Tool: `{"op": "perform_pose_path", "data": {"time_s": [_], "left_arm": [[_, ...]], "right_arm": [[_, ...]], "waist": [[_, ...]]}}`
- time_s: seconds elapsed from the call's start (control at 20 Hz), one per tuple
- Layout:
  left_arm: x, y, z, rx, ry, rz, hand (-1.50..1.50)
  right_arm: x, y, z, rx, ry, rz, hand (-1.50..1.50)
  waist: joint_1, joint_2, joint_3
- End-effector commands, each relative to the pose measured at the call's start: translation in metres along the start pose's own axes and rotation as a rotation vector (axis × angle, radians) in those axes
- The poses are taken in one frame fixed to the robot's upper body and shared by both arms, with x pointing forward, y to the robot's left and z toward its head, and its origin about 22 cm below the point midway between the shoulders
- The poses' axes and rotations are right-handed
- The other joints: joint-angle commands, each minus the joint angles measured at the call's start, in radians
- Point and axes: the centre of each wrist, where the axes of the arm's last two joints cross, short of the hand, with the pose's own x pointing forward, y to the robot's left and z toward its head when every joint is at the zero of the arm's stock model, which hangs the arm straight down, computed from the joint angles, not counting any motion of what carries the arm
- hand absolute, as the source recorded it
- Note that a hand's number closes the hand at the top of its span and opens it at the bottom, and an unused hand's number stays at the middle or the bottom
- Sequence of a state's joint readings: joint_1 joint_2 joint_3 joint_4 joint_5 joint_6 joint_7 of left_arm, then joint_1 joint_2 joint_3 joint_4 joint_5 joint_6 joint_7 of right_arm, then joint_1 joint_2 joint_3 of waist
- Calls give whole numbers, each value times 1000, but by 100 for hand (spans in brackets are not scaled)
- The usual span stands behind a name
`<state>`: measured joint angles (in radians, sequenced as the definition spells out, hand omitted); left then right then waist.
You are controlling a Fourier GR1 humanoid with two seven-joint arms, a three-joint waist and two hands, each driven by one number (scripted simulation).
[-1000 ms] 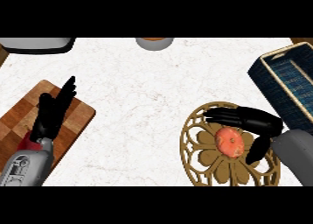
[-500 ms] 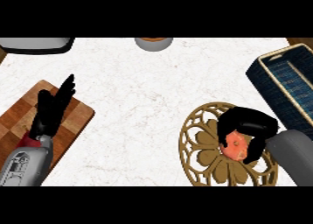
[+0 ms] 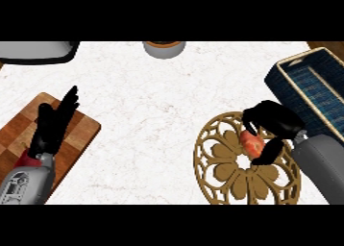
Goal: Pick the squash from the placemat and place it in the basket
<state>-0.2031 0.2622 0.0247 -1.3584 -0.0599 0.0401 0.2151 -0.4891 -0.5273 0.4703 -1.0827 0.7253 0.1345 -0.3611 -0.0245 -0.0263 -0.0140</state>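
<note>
The squash (image 3: 251,143) is a small orange-red piece on the round wooden openwork placemat (image 3: 231,168) at the lower right. My right hand (image 3: 276,122) is over it, with fingers and thumb curled round it and hiding most of it. The dark blue woven basket (image 3: 318,93) with a tan rim stands just beyond, at the right edge. My left hand (image 3: 53,122) rests open, fingers straight, over the wooden cutting board (image 3: 18,137) at the left.
A grey appliance (image 3: 33,50) sits at the top left corner and a round pot (image 3: 164,48) at the top middle. White marble counter (image 3: 153,110) spans the middle.
My right hand has closed its fingers round the squash and moved it off the placemat's middle, toward the back. The left hand has stayed where it was.
</note>
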Motion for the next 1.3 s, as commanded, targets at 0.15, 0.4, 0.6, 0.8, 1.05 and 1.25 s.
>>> {"op": "perform_pose_path", "data": {"time_s": [0.15,0.4,0.6,0.8,1.05,1.25], "left_arm": [[0,3,10,0,15,-11,0],[-5,2,4,6,1,19,0],[-13,-5,10,5,6,13,0],[4,5,5,-5,-5,14,0],[3,0,6,-14,-1,14,0],[5,-5,2,5,-6,5,0]], "right_arm": [[83,-19,-23,-111,264,159,150],[127,-37,-4,-198,241,-142,150],[146,-102,22,-367,155,-263,150],[164,-126,54,-528,129,-462,150],[185,-186,105,-661,172,-466,150],[186,-235,121,-709,211,-498,150]], "waist": [[-1,6,11],[-13,14,12],[-12,11,12],[-14,9,13],[4,14,12],[20,20,13]]}}
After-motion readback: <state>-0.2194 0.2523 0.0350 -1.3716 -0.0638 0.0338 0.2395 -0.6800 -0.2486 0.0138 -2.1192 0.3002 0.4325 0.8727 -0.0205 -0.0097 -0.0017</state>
